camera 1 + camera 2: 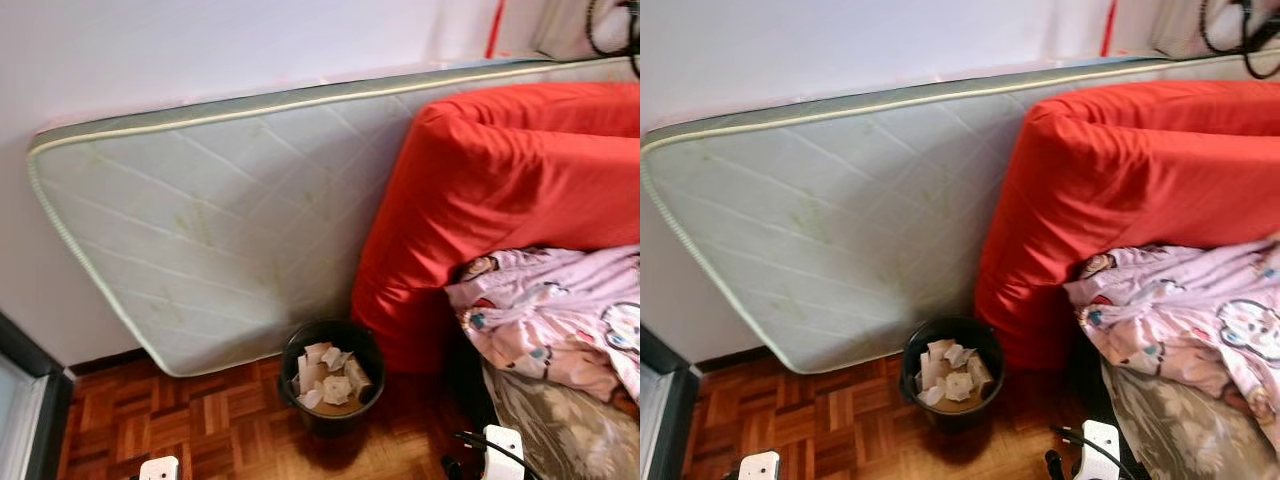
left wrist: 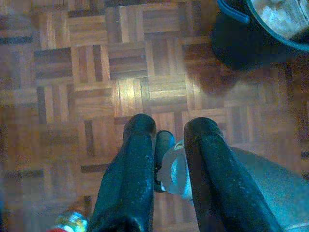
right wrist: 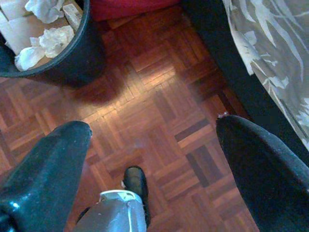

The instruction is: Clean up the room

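We stand before a black waste bin on the parquet floor, already heaped with crumpled paper and card scraps — a sign, in our judgement, that part of the tidying is behind us. The bin sits at the foot of a bare quilted mattress propped on its long edge against the white wall, just beside a second mattress in a red cover that leans in front of it. To the right, a pink printed blanket lies bunched on top of a grey floral bedspread.

Our left gripper hangs over open floor with its two black fingers close together, only a narrow slit between them and nothing caught there; the bin is off to one side of it. Our right gripper is spread wide and empty, pointing at bare parquet between the bin and the dark edge of the bed.

Neither pincer carries anything to drop in. What is left, as we read it, is the rumpled bedding — and perhaps a small colourful item at the margin of the left wrist view, too blurred to name.
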Tool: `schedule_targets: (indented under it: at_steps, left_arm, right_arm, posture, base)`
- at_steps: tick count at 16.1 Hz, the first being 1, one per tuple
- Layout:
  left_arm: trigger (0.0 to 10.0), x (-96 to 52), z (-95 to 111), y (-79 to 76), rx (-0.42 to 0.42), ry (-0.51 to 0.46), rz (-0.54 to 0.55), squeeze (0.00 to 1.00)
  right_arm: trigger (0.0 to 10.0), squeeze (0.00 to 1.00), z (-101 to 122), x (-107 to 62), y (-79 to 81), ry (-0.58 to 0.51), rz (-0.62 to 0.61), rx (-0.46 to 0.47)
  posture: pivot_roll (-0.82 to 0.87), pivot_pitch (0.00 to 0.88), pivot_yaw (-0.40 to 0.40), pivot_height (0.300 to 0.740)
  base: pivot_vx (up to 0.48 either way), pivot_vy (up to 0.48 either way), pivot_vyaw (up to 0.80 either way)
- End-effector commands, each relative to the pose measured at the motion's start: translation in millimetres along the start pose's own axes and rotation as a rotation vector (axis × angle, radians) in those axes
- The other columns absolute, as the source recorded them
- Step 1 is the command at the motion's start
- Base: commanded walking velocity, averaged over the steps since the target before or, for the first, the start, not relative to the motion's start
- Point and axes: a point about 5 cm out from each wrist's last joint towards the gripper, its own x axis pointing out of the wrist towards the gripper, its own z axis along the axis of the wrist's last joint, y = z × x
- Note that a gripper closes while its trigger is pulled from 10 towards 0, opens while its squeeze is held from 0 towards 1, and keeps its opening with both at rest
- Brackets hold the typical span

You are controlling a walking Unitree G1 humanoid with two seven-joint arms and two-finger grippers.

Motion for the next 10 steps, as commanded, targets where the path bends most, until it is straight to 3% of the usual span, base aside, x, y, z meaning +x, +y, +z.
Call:
schedule_targets:
  at_steps: [1,2,10]
  left_arm:
    - [10.0,-1.6,-4.1,2.9,0.023,0.023,-0.001,0.0]
    - [10.0,-1.6,-4.3,2.9,0.027,0.024,-0.001,0.0]
    - [10.0,-2.4,-8.0,2.8,0.022,0.043,-0.004,0.0]
  right_arm:
    - [10.0,0.0,-0.6,0.1,1.4,0.004,0.004,0.003]
    - [10.0,0.0,-0.7,0.1,1.3,0.005,0.004,0.0]
    - [10.0,0.0,-3.0,-0.3,0.8,0.012,0.005,-0.006]
  posture:
    - [0.09,0.0,0.02,0.74]
    - [0.09,0.0,0.02,0.74]
    - [0.08,0.0,0.023,0.74]
  base:
    - [0.0,-0.292,-0.79]
    - [0.0,-0.401,-0.79]
    - [0.0,0.0,-0.79]
